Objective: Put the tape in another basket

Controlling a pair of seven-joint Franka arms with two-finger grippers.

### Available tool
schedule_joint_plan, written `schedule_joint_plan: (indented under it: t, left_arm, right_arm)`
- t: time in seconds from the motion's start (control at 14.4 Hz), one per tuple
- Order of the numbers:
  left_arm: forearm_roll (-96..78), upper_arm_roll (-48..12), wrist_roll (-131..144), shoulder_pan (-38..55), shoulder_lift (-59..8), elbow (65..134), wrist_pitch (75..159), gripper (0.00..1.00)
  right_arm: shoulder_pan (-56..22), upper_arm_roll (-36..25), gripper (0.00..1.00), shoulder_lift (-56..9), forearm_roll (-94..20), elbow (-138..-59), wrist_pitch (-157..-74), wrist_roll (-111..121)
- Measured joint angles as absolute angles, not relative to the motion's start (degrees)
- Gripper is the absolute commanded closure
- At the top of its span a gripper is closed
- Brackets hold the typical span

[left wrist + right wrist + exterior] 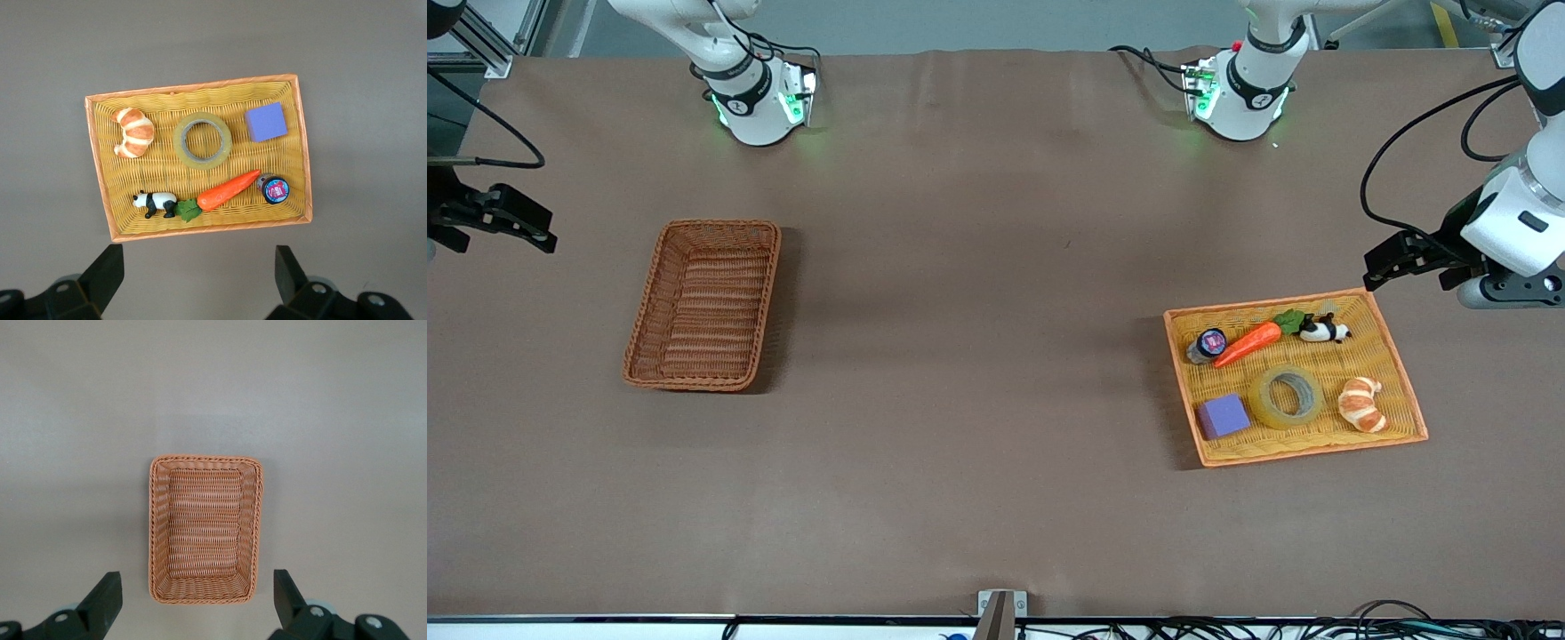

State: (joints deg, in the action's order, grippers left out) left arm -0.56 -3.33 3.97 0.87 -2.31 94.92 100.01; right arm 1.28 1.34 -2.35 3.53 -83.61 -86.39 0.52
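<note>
Tape [1286,396] is lying flat in the yellow tray [1403,391], croissant [1362,404] at its 3 o'clock, untouched. Left gripper [1383,267] is hovering wide open and empty by the tray's corner, ready. Right gripper [534,231], open, is waiting; basket [704,304] is sitting empty to receive it.

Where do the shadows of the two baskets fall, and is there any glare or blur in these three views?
Front view: the basket casts a soft shadow toward the left arm's end of the table; the yellow tray casts one toward the right arm's end; green lights glow at both arm bases. Left wrist view: even light, the tape sharp, no glare. Right wrist view: soft, even light, no glare.
</note>
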Motion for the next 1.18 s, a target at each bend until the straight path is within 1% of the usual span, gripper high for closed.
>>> schedule_joint_plan:
  t: [0.49, 0.7, 0.91, 1.18]
  left_arm:
    - [-0.6, -3.3, 4.1, 0.9, -2.3, 94.8, 100.0, 0.00]
    - [-0.5, -3.0, 4.1, 0.6, -3.7, 94.9, 100.5, 0.03]
    - [-0.5, -2.8, 3.6, -1.7, -8.7, 95.0, 103.9, 0.00]
    - [-0.4, -2.8, 3.4, -2.4, -18.2, 95.1, 110.9, 0.00]
  right_arm:
    - [1.7, 1.9, 0.00, -2.4, 3.2, -83.6, -86.3, 0.6]
    - [1.7, 1.9, 0.00, -2.4, 3.2, -83.6, -86.2, 0.6]
    - [1.7, 1.9, 0.00, -2.4, 3.1, -83.6, -86.1, 0.6]
    - [1.7, 1.9, 0.00, -2.4, 3.1, -83.7, -86.1, 0.6]
